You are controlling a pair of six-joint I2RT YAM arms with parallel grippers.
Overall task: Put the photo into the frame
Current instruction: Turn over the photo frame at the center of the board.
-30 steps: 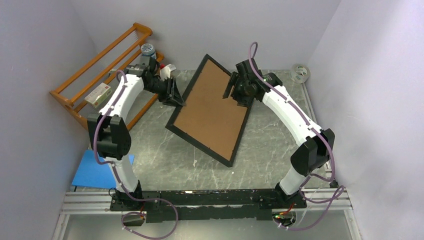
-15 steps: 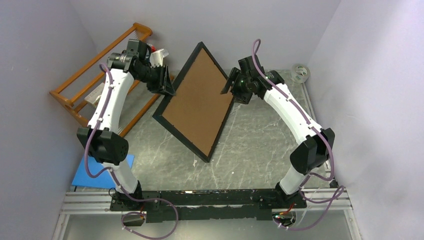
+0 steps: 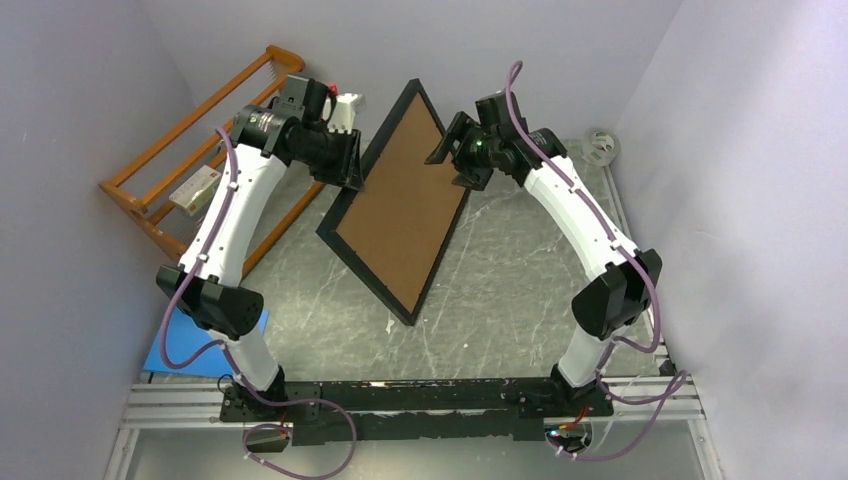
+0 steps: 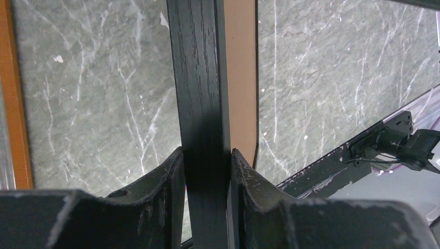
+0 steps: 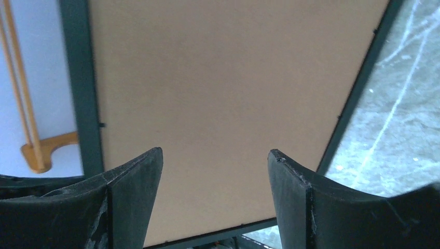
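The left gripper [image 4: 206, 153] pinches the frame [image 4: 200, 78] by its ten-o'clock rim; the right gripper [image 5: 214, 152], spread, faces the backing [image 5: 223, 78]. The frame looks stiff and light, so the rim is likely the best hold.

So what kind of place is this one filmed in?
Probably a robotics lab cell: plain walls boxing in a marble-look table, left arm and right arm bolted to a metal rail.

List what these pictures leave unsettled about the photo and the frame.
- Photo: in no view; backing board covers the rear of the frame; its front faces away from the top camera.
- Frame's upper end, left wrist view: cut off by the picture's edge.
- Whether the right gripper touches the board: top view, fingertips show, but any gap is hard to judge.
- Roll at far right, top view: too small to identify.
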